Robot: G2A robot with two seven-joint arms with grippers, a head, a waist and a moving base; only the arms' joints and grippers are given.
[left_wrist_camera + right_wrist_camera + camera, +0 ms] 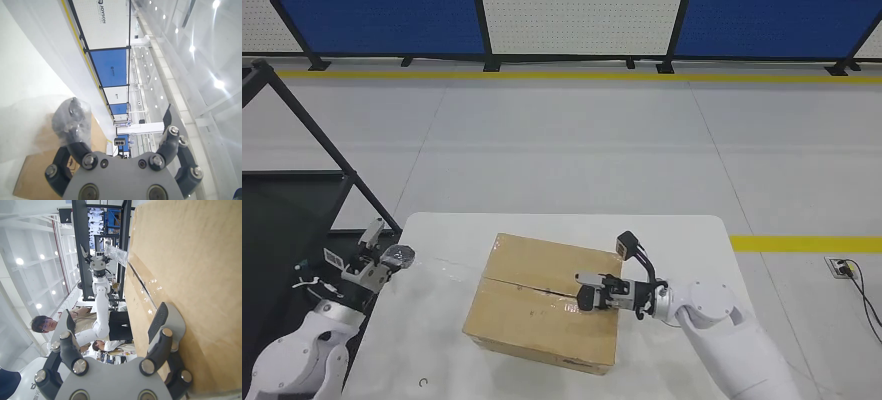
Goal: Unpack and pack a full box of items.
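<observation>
The right gripper (pixel 113 321) stands with jaws apart and holds nothing. One finger lies against the top of the cardboard box (pixel 542 320), just beside the near end of the centre seam (pixel 140 281). The seam's long axis runs away from this gripper toward the left arm, so work along it lies straight ahead of the right gripper, which is the nearer of the two. The left gripper (pixel 121 123), jaws also apart, is off the box near the bench (pixel 442 340) edge. Crumpled clear tape (pixel 75 115) clings to one of its fingers, and a strip stretches from there back to the far end of the seam. Shiny patches near the right gripper suggest some tape remains there. The box sits mid-bench with both flaps down and meeting. Its contents are hidden, and unpacking has begun with the peeling of the tape.
</observation>
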